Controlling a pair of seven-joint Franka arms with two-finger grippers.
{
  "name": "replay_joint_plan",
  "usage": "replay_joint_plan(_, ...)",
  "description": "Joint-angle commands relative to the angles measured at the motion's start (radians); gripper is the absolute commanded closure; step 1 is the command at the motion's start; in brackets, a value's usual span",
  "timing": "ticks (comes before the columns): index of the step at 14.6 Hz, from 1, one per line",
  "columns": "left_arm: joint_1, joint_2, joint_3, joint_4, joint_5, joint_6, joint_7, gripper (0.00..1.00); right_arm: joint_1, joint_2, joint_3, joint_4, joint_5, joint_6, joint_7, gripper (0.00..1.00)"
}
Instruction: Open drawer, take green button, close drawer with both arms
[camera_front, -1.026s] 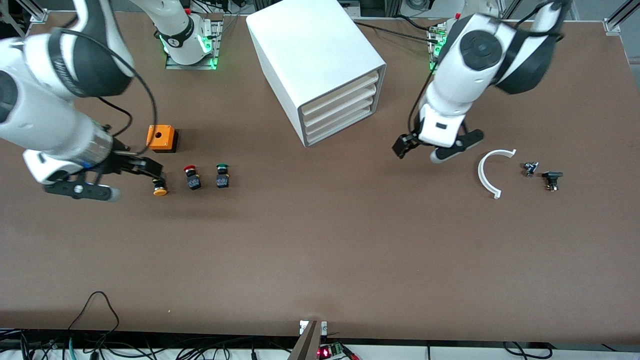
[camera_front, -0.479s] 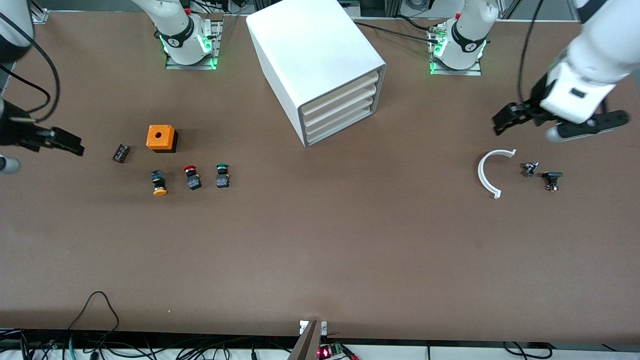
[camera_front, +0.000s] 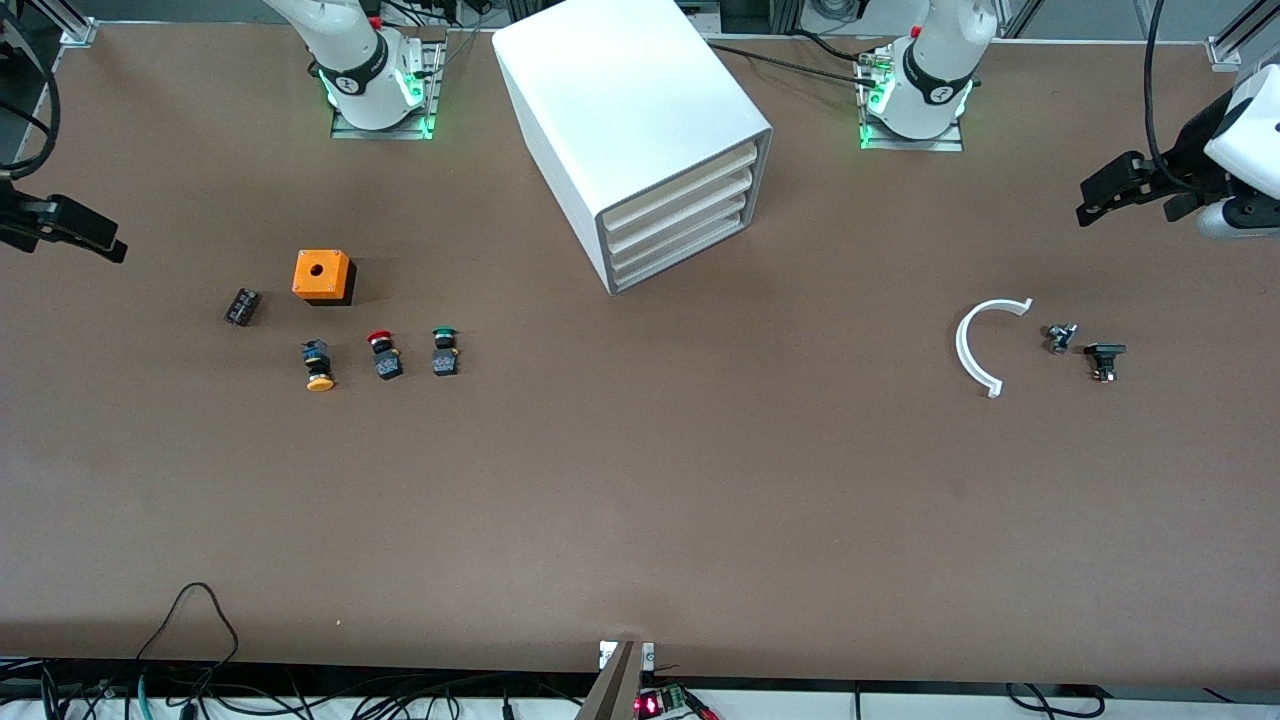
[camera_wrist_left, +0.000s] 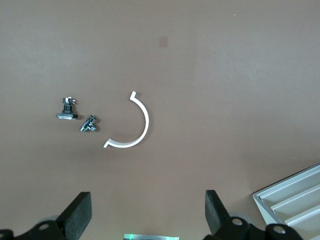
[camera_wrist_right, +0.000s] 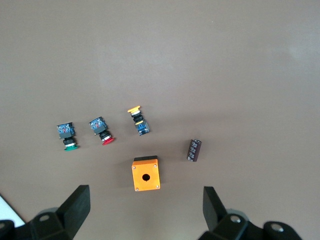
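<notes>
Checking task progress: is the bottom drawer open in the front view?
No. All four drawers sit flush in the cabinet, and the green button lies out on the table.

The left claw (camera_front: 1150, 195) is hanging at about three o'clock in the front view, above the surface at the left arm's end, its fingers (camera_wrist_left: 77, 216) standing wide apart and gripping nothing. The right claw (camera_front: 60, 225) is hanging at about nine o'clock, above the right arm's end, fingers (camera_wrist_right: 75, 206) likewise spread and empty.
</notes>
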Motion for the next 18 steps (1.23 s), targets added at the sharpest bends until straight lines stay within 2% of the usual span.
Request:
replay_joint_plan(1, 0.0, 0.009, -0.003, 0.04, -0.005, -0.022, 0.036, 0.0, 0.001, -0.147, 0.0, -0.166, 0.01, 0.067, -0.026, 0.0)
replay_joint_plan(4, -0.001, 0.043, -0.003, 0.1, 0.001, -0.028, 0.038, 0.0, 0.001, -0.148, 0.004, -0.131, 0.007, 0.031, -0.015, 0.0)
replay_joint_plan(6, -0.001, 0.046, -0.003, 0.104, 0.003, -0.031, 0.038, 0.0, 0.004, -0.138, 0.007, -0.099, 0.007, -0.012, -0.011, 0.0)
replay_joint_plan(10, -0.001, 0.046, -0.001, 0.103, 0.003, -0.039, 0.044, 0.0, 0.002, -0.096, 0.001, -0.074, 0.01, 0.001, -0.014, 0.0)
replay_joint_plan(18, 0.009, 0.055, -0.001, 0.109, 0.005, -0.039, 0.061, 0.0, 0.01, -0.098, 0.012, -0.065, 0.01, -0.014, -0.046, 0.0)
